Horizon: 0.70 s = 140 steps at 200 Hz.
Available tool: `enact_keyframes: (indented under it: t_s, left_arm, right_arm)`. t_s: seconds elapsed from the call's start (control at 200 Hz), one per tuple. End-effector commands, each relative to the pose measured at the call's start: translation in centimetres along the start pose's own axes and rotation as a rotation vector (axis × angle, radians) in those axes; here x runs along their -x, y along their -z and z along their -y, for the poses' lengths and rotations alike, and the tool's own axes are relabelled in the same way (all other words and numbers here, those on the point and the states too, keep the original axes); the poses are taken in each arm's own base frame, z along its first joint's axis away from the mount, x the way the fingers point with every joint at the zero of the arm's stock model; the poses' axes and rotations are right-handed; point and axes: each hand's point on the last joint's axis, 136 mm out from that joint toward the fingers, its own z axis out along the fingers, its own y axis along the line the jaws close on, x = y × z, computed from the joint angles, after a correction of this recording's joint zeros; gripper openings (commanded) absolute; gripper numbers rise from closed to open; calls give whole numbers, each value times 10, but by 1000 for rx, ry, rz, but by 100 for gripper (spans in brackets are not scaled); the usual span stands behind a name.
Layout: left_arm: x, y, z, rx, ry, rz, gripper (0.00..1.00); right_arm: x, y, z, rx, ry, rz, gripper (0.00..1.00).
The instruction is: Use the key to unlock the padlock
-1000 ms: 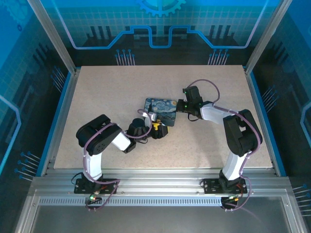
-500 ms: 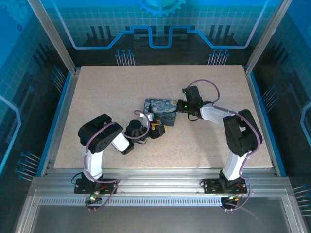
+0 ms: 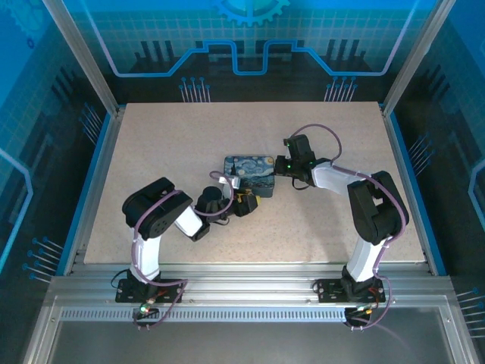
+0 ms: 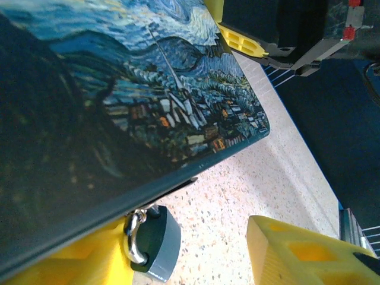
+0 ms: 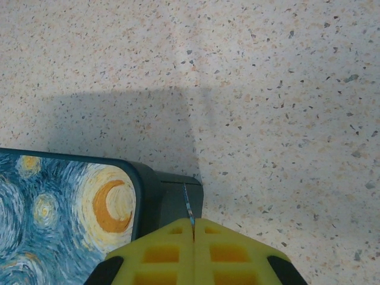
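The padlock [image 4: 151, 249] hangs locked on the tin box [image 4: 119, 89], left pincer [image 4: 193, 246] apart around it, right pincer [image 5: 193, 228] together on what seems the key [image 5: 188, 208], not yet inserted.

Even overhead light, soft shadows, wrist views blurred up close.

From above, my table [image 3: 151, 152] is evenly lit, pale and sharp, ringed by blue-glowing walls [image 3: 45, 152]; my arms throw only faint, short shadows. In my left wrist view the tin [image 4: 178, 101] runs from clear painted detail at right into murky shade at left; its near edge and my left fingers [image 4: 297, 255] are soft with closeness, and the padlock [image 4: 155, 246] sits in the tin's shadow with a small glint on its shackle. In my right wrist view the speckled table is bright and crisp, crossed by a broad, soft-edged grey shadow; the key [image 5: 187, 205] reads as a thin sliver against the shaded tin, and my right fingers [image 5: 172, 255] blur slightly.
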Motion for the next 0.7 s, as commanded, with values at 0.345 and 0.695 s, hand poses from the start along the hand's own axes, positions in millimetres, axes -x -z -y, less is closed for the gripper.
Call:
enact_keyframes:
  t_s: [0.345,0.695]
  left_arm:
    - [-2,-5,-7,19,25,-17,55]
    - [-1,-1,-13,39,43,-18,32]
  right_arm:
    - [1,8,-13,31,17,11,0]
    - [2,10,-10,25,18,16,0]
